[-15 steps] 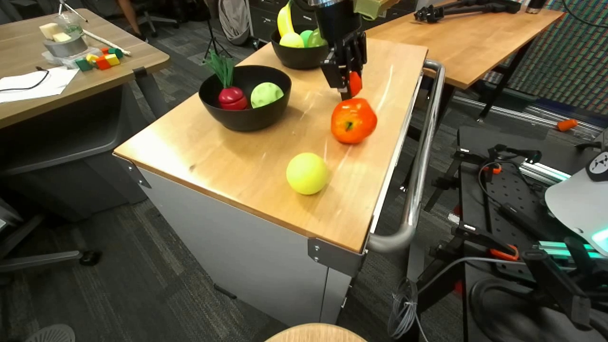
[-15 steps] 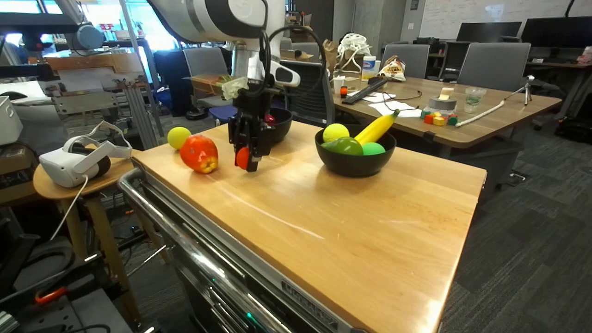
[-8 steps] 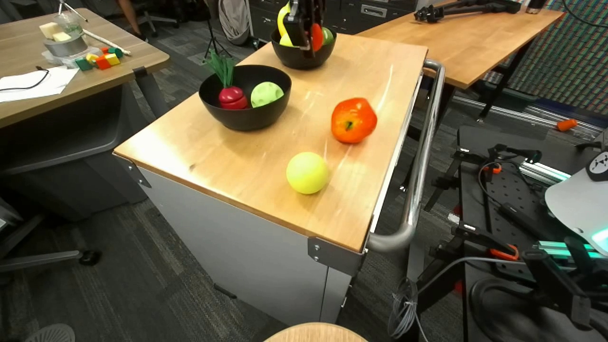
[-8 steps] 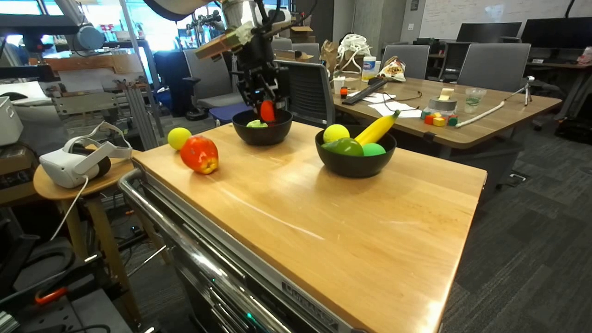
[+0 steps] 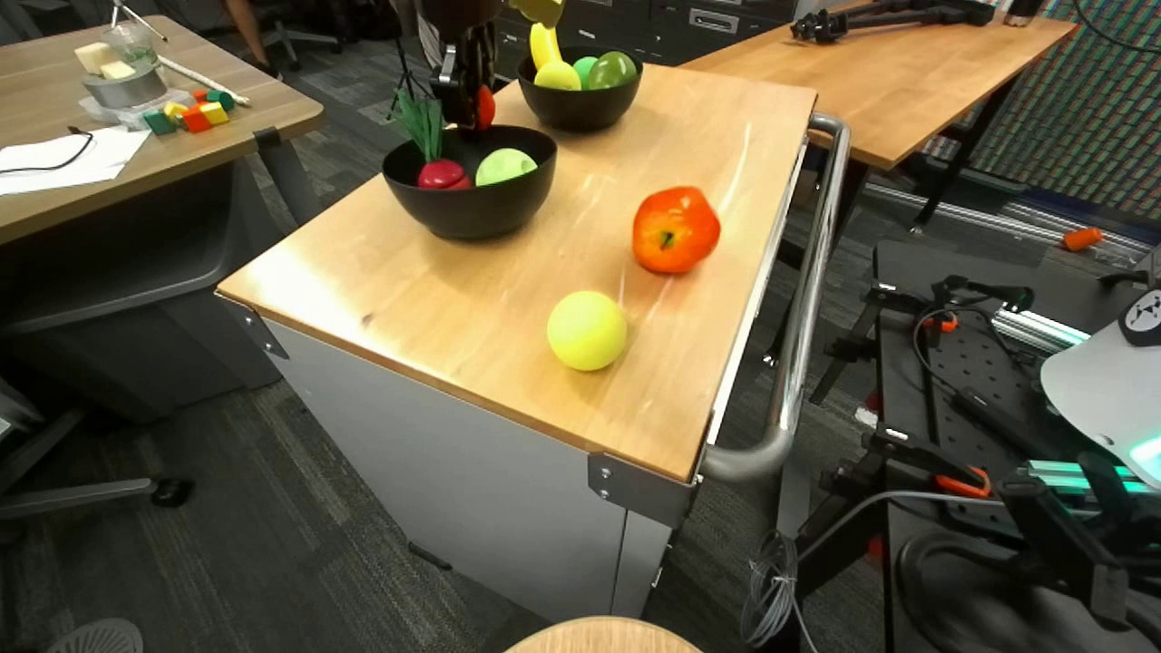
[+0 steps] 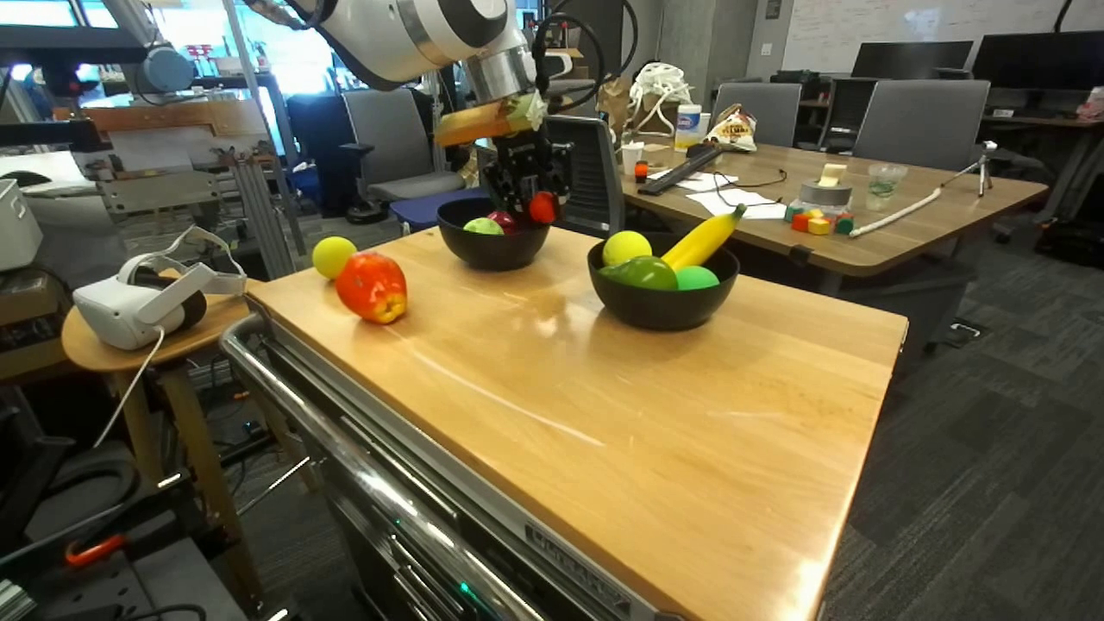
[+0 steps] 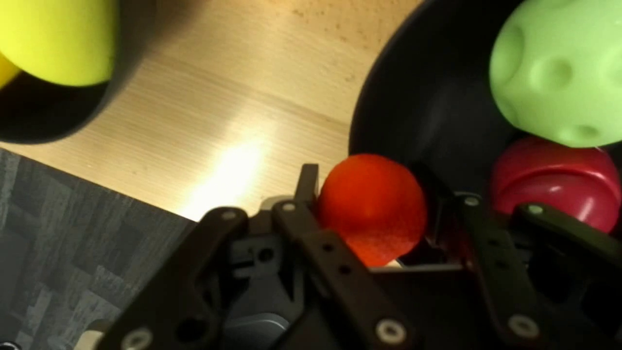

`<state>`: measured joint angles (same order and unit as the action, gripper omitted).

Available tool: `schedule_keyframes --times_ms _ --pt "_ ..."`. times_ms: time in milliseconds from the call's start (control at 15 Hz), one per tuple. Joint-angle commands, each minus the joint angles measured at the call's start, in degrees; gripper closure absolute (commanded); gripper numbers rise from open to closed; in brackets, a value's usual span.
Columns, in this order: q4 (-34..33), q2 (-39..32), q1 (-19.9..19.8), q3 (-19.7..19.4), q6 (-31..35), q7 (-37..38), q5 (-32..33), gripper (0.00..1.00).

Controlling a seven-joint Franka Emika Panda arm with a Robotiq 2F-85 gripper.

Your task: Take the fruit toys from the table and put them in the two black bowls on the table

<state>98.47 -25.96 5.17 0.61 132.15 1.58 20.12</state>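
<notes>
Both exterior views overlook the same rectangular light-wood desk [image 5: 481, 317] from adjacent sides; the wrist view looks down close, round black bowl [image 7: 418, 97] at 2 o'clock.

Wrist view: green ball [image 7: 559, 73] cut off at right edge; yellow ball [image 7: 56, 39] cropped top left; radish [image 7: 549, 182] partly behind jaws. In an exterior view, nameplate [image 6: 576, 566] illegible.

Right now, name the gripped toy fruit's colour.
Orange-red; the gripped toy fruit shows best in the wrist view.
</notes>
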Motion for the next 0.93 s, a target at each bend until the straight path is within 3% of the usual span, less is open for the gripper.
schedule_keyframes --times_ms 0,333,867 --pt "-6.57 -3.83 -0.13 1.24 -0.63 -6.10 -2.64 0.77" --pt "-7.55 -2.85 0.97 1.95 -2.16 -9.28 -2.15 0.77" --pt "-4.37 -0.54 1.81 1.65 -6.23 -8.33 -1.73 0.77"
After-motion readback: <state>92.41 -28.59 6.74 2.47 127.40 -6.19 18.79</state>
